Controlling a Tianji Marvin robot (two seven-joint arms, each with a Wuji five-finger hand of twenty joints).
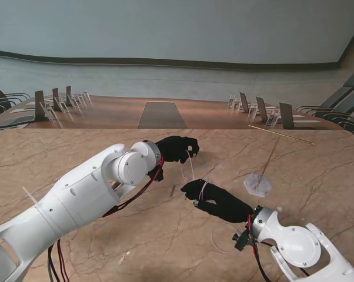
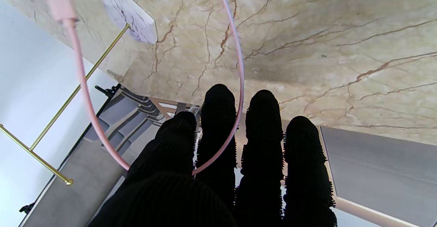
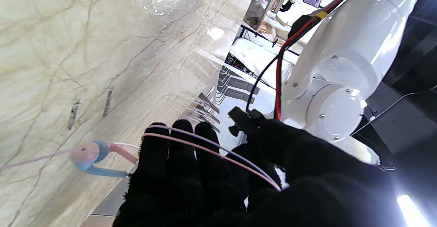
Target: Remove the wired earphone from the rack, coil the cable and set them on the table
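Right robot hand [image 1: 215, 200]: seen lower centre-right of the stand's view, nearest the camera; part open, with the cable [image 3: 211, 148] about it, of which two strands are seen wrapped across the backs of its fingers [image 3: 181, 145] in the right wrist view.
Earbuds [image 3: 89, 154]: a pink one and a blue one are seen just beside those fingers, hanging on their leads, well above the bench [image 1: 77, 153].
Left robot hand [image 1: 177, 148]: placed centre of the stand's view, farther off and to the left; closed on the cable, a pink loop of which passes between its fingers [image 2: 218, 117].
Key relation: thin strands are stretched between the two robot hands, running from near right to far left; the wound end is judged to be at the right robot hand, so the free length lies toward the left one.
Plug end: a pink piece [image 2: 58, 0] on the cable is seen at upper left of the left wrist view.
Rack [image 1: 258, 183]: marble base right of centre, gold rod beyond; no earphone is seen on it.
Stage: coiling is judged under way, placing not yet done.
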